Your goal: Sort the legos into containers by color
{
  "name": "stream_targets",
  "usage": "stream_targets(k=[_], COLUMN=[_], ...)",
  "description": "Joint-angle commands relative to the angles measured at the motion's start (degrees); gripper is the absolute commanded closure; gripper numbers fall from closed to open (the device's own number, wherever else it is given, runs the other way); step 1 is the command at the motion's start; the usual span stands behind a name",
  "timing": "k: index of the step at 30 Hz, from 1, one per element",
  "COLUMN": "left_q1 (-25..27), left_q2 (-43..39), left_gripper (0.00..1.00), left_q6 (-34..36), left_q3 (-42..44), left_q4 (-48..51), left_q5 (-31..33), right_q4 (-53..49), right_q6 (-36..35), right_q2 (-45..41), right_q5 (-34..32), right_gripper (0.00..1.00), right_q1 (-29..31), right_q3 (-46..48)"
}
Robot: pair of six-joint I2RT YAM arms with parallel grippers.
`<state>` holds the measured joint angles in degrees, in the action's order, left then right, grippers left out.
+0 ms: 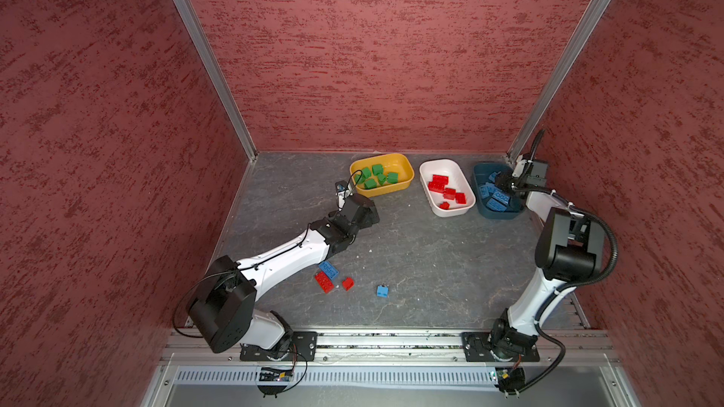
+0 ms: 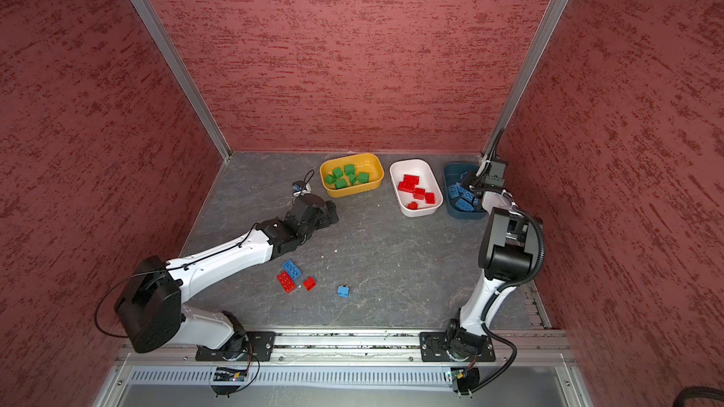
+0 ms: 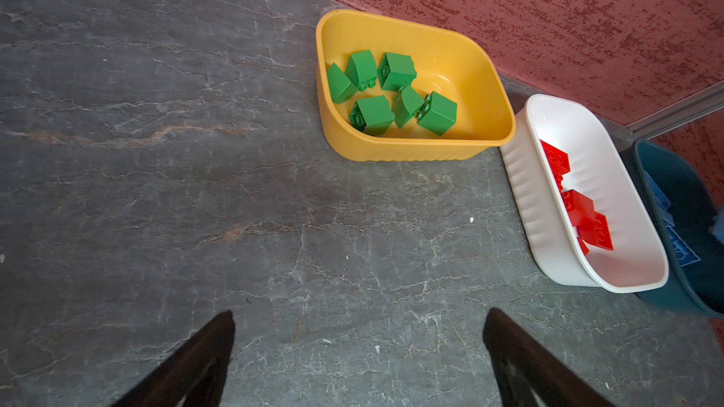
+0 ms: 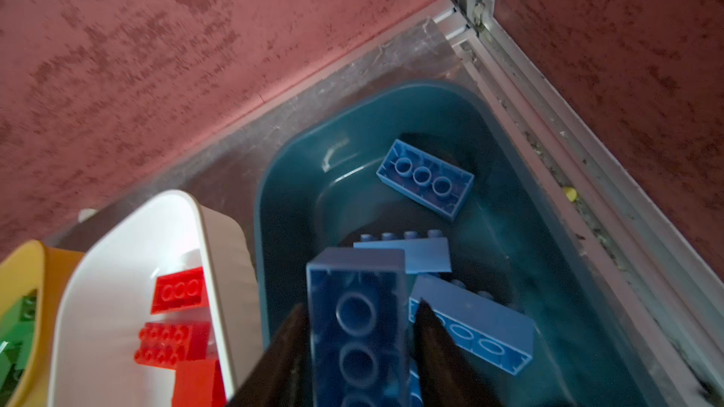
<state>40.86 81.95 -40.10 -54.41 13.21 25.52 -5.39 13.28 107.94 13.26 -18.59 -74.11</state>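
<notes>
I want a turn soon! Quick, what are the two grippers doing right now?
Left gripper: open, empty.
Right gripper: blue brick between its jaws over the teal tub; grip cannot be told.

No text, label, brand, number or sign can be read in any view. The legos (image 4: 425,180) show only plain studs and tubes, and the containers (image 3: 391,150) have bare walls. In both top views the small circuit boards (image 1: 274,377) at the lower edge are too small to read.
</notes>
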Motion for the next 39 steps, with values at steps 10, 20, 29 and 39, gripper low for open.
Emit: stream_targets(k=[10,20,29,39], left_q1=[-1.39,-1.93,-1.29,-6.15], left_q2=[-0.05,2.57,1.17,-7.11], left_gripper=[0.01,0.01,0.01,0.01], left_q6=[-0.47,1.41,2.52,-5.32], left_q3=[0.07,-1.84,-1.51,5.85], left_q4=[0.51,2.71,10.51,12.63], left_q5=[-1.68,-8.59,-10.85,-11.23], right_q4=[-3.6,-6.12,3.0,-4.21], right_q6=[3.26,5.08,1.29,-16.51], right_q2=[-12.01,-23.79,-31.35,-25.93], right_q5=[-5.37,-12.93,1.99,3.26], right_gripper=[0.01,0.01,0.01,0.01], right_q1=[1.4,13.25,25.53,42.45], right_q3=[5.77,12.66,24.82,23.76])
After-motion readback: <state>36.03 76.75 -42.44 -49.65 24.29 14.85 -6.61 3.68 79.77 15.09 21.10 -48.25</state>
